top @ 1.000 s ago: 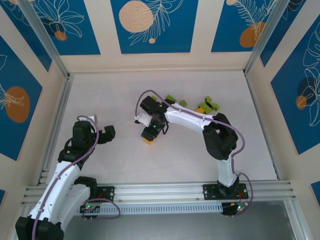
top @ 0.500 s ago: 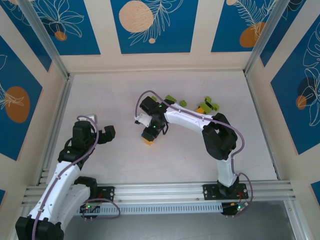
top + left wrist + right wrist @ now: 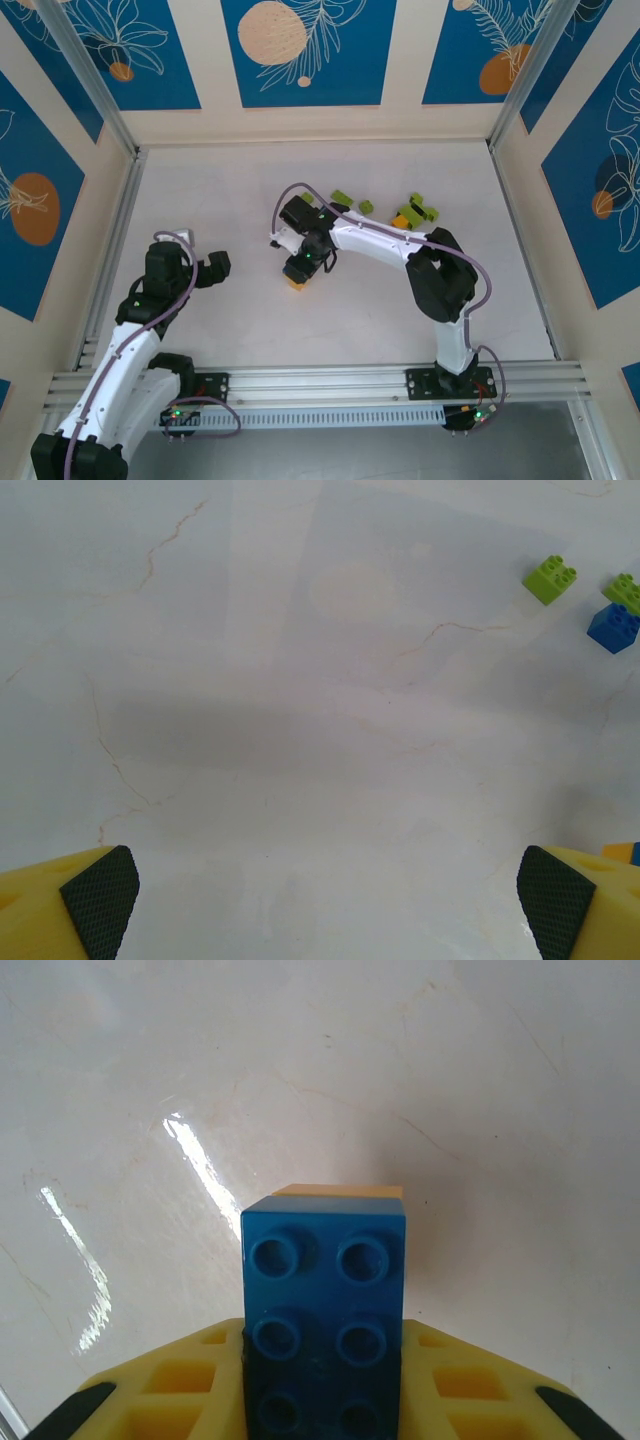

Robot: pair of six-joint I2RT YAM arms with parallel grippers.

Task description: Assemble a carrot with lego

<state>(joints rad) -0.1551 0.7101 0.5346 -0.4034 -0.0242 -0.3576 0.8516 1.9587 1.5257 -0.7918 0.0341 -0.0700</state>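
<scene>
Reaching across the pale table (image 3: pixel 220 200) toward 11 o'clock, the right arm (image 3: pixel 380 238) holds its right gripper (image 3: pixel 301 268) near centre, fingers clamped on a blue brick (image 3: pixel 322 1290). The brick sits studs up, its long axis running 6 to 12 o'clock in the wrist view, with an orange brick (image 3: pixel 340 1191) at its far end. Since a second ago this arm has barely shifted, and the left arm (image 3: pixel 130 340) has not moved, its left gripper (image 3: pixel 327 900) spread wide over bare tabletop. Loose green bricks (image 3: pixel 343 198) lie at 1 o'clock of the right gripper, well apart from it.

Bright, even light; soft glare streaks.
</scene>
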